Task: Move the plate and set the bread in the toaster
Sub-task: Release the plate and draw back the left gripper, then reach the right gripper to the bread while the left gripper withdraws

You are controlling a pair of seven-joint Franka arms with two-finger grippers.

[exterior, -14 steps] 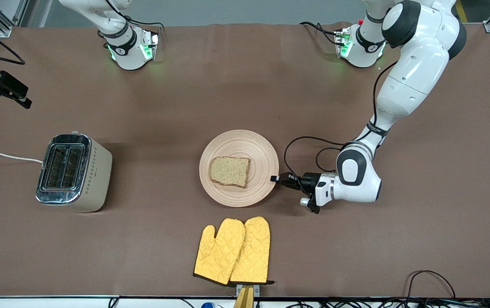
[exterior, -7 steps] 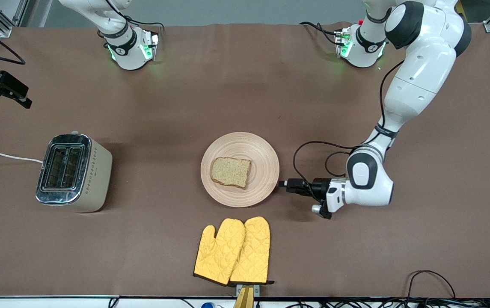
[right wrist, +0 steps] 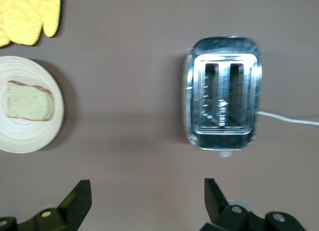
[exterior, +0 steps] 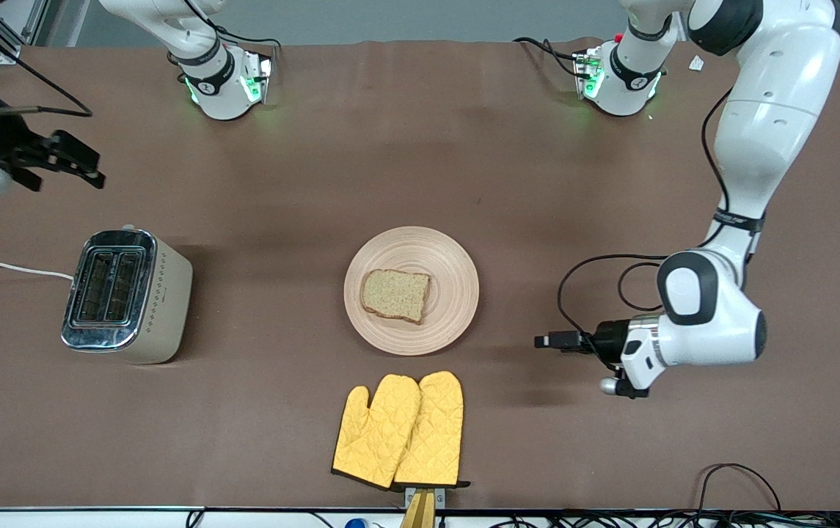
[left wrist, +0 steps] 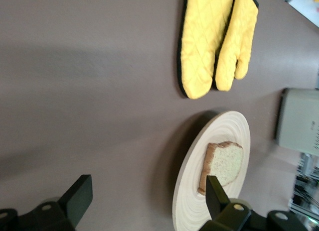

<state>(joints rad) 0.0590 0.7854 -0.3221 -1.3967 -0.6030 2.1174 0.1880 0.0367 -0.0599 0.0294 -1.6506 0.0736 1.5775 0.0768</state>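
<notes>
The left claw (exterior: 546, 340), fingers apart and empty, hangs low at centre-right of the frame, apart from the round beige wooden plate (exterior: 456, 293). The speckled tan bread slice (exterior: 395, 293) lies on that plate. Yellow quilted oven mitts (exterior: 399, 430) lie lower on the brown worktop (exterior: 302, 169). The right claw (exterior: 71, 158), fingers apart, hovers at upper left above the cream-and-chrome toaster (exterior: 126, 295).

Flat table (exterior: 420, 147) covered in plain matt brown sheeting, carrying three groups of items. Round, shallow, light beige wooden plate (exterior: 456, 293) at the middle; boxy cream-beige two-slot toaster (exterior: 126, 295) with a chrome top toward the right arm's end, its thin white cord (exterior: 9, 268) trailing along the surface to the table's edge. Pair of quilted yellow oven mitts (exterior: 399, 430) with dark trim, lying flat side by side, nearer to the front camera than the plate.
</notes>
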